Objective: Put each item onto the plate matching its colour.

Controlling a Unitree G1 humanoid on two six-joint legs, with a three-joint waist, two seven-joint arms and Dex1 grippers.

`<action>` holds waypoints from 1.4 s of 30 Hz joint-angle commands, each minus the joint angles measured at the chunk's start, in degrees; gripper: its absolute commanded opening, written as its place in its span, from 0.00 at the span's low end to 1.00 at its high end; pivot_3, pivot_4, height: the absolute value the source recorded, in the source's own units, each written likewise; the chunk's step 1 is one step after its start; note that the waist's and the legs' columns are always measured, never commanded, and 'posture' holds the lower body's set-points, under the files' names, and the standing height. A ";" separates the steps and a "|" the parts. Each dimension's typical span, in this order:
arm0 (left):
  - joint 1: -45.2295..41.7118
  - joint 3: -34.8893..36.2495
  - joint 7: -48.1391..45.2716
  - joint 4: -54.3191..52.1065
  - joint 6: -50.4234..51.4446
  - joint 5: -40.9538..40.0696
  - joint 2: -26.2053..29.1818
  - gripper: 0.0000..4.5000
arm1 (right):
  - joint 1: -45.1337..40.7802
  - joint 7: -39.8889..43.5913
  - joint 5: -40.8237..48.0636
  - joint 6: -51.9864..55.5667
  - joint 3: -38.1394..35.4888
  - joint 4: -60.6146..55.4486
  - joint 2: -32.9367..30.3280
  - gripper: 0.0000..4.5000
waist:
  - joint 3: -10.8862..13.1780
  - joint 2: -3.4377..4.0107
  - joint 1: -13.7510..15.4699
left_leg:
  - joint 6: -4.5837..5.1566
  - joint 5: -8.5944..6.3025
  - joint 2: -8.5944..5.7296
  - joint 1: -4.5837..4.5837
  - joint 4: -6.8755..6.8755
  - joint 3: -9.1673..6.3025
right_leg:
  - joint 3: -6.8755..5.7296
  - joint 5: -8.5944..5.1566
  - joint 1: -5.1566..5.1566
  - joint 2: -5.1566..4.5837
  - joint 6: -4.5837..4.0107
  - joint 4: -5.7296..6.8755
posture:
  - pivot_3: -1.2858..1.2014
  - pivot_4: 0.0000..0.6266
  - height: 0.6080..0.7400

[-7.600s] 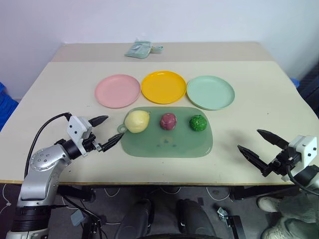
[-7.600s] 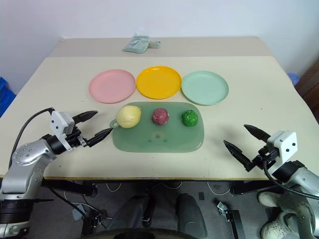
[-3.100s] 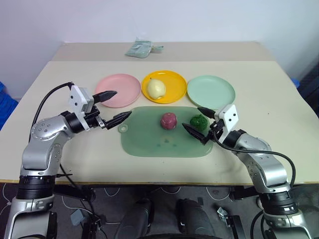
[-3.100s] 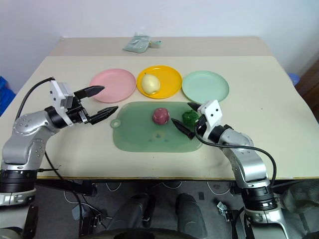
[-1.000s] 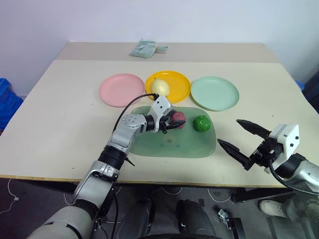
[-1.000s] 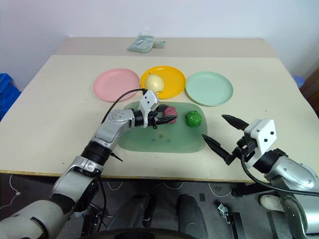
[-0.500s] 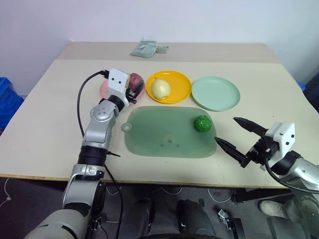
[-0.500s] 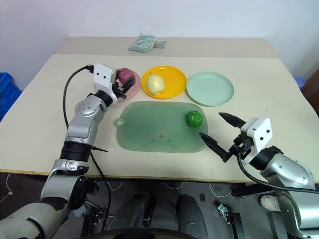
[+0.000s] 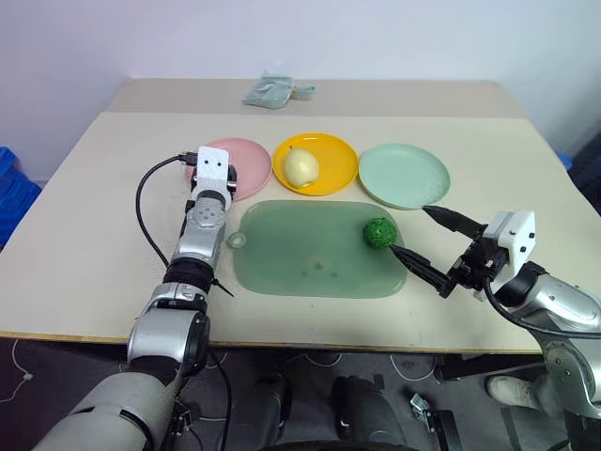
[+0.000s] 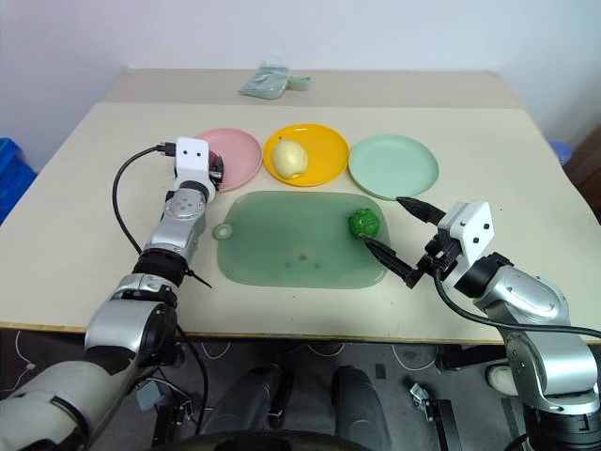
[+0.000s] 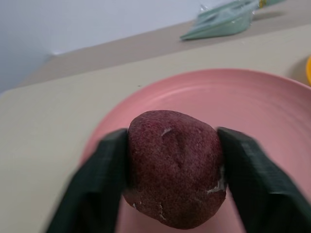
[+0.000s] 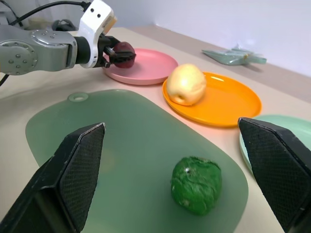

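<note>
The maroon fruit [image 11: 174, 167] sits between the two black fingers [image 11: 104, 179] of the left gripper [image 12: 116, 51], low over the pink plate [image 11: 272, 111]; both fingers lie against its sides, though whether they are pressing or just letting go cannot be told, nor whether it rests on the plate. It is a small, rounded toy with a dull, rough, flecked skin, judged light and fairly stiff, so it should neither slip nor crush; being round, it may roll a little once freed, and the plate's shallow rim should check it. The best hold is across its widest middle, as the fingers have it. The pale yellow fruit [image 9: 300, 166] lies on the yellow plate [image 9: 336, 152], smooth and pear-like. The bumpy green vegetable [image 12: 197, 184] is on the dark green mat [image 9: 282, 263], near the mat's right end, not yet on the mint plate [image 9: 413, 178] just beyond it; its knobbly surface should give good purchase if taken across its sides. The right gripper [image 9: 435, 247] hovers just beside that vegetable with its fingers spread wide and nothing in them. Farther back on the tabletop [image 9: 94, 188], well apart from the plates, lies a crumpled pale green packet [image 9: 270, 91].
</note>
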 commanded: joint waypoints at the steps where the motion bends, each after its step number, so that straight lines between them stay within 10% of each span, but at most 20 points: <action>1: -1.07 -0.41 -3.21 -1.58 -3.80 -0.90 0.04 1.00 | 0.52 0.25 0.29 -0.77 -1.63 -1.32 -0.52 1.00 | 0.00 0.00 0.02 | 0.00 0.00 0.00 0.00 0.00 0.00 | 0.00 0.00 -0.01 0.00 0.00 0.01 | 0.52 0.24 1.00; 12: 11.20 -8.34 -38.66 -35.83 11.61 -13.41 2.93 1.00 | 3.35 -5.17 -0.74 2.30 -3.40 -3.48 -0.05 1.00 | -0.03 0.05 -0.06 | 0.01 -0.01 0.02 0.00 0.00 0.01 | 0.04 -0.01 0.00 -0.03 -0.04 0.03 | 0.52 0.24 1.00; 42: 33.34 1.29 -65.87 -72.98 32.76 -38.52 28.87 1.00 | -15.95 -4.86 -13.16 -5.06 12.86 25.89 9.80 1.00 | -0.02 0.16 -0.27 | -0.02 0.00 0.05 0.02 -0.10 0.04 | 0.11 -0.12 -0.09 0.03 -0.25 0.06 | 0.52 0.24 1.00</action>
